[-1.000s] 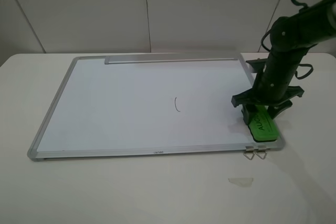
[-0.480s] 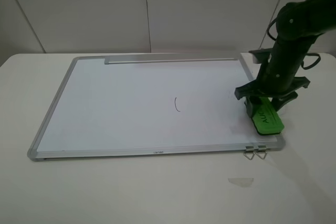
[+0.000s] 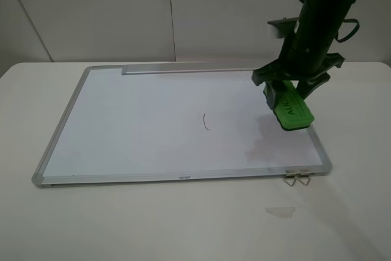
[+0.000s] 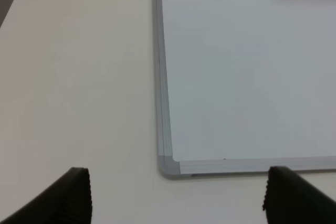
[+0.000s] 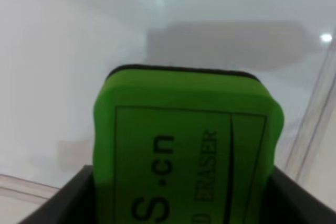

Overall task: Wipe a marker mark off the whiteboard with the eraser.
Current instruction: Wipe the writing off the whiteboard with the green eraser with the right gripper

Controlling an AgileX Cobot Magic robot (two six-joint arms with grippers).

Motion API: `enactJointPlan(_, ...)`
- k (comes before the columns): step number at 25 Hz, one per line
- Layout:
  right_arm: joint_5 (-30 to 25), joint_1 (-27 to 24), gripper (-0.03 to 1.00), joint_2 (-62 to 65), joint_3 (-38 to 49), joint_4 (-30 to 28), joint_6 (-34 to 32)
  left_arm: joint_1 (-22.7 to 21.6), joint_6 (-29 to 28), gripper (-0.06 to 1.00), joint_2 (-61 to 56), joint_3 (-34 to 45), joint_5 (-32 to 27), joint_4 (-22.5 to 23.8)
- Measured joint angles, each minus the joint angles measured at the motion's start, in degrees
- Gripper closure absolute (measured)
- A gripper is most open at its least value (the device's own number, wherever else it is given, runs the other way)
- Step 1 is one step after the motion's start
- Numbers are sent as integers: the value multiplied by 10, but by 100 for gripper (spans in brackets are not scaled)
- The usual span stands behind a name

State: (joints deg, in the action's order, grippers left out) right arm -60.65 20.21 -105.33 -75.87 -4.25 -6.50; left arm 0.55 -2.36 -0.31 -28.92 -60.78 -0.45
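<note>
Over the right-hand part of the whiteboard, the right jaws are clamped on the eraser, one dark finger pressed against each long side. The green block hangs tilted from them, lettered face up and outward and lower end pointing toward the board's right frame. In the right wrist view the eraser fills the lower half, with ".cn" and "ERASER" legible on it and the glossy white surface behind. It appears to be held off the board, casting a soft shadow onto the white below. The dark-green right arm rises steeply from the jaws toward the upper right.

The marker mark sits near the middle of the board, well apart from the eraser and to its left. A grey tray strip runs along the far edge, and two metal clips stick out at the near right corner. A small pale scrap lies on the counter just in front of them.

The left jaws stand wide apart, their fingertips hanging over the counter either side of a whiteboard corner.
</note>
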Motion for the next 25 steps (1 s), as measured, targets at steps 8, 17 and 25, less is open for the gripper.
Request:
enactJointPlan(8, 6, 90, 37, -40, -67, 0, 1, 0, 0, 26, 0, 0, 0, 0)
enactJointPlan(17, -40, 144, 37, -200, -221, 1, 20, 0, 0, 26, 0, 0, 0, 0)
enactJointPlan(25, -42, 145, 37, -307, -310, 0, 32, 0, 0, 26, 0, 0, 0, 0)
